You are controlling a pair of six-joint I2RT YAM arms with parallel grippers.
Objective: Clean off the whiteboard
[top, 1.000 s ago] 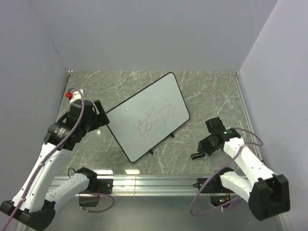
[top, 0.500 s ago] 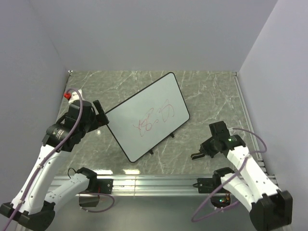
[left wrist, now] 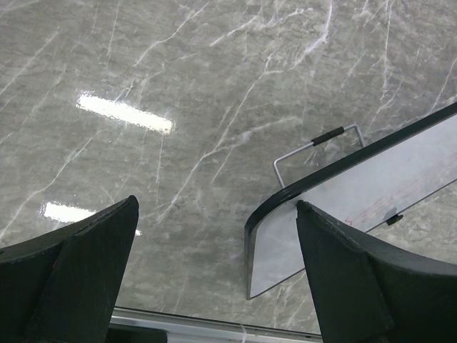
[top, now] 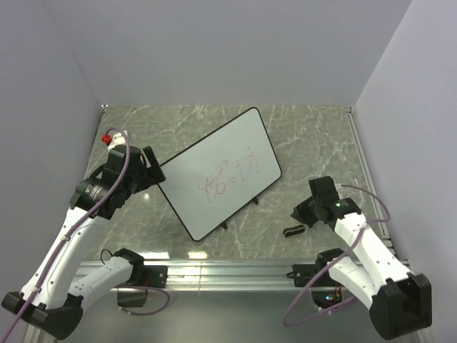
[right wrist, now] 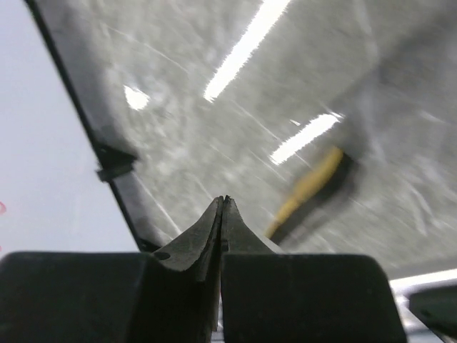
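We are at the step of fetching the eraser. The whiteboard (top: 218,171) lies angled mid-worktop (top: 314,143), its red scribbles (top: 228,175) unwiped. Our left gripper (left wrist: 216,207) is spread wide at the board's left corner. Our right gripper (right wrist: 223,200) is pinched together on nothing, just beside the yellow eraser (top: 293,231) near the front edge. Next, we judge, it must open and settle over the eraser.

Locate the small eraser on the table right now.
In the top view, the eraser lies on the table on the right side, just in front of the right claw and right of the whiteboard.
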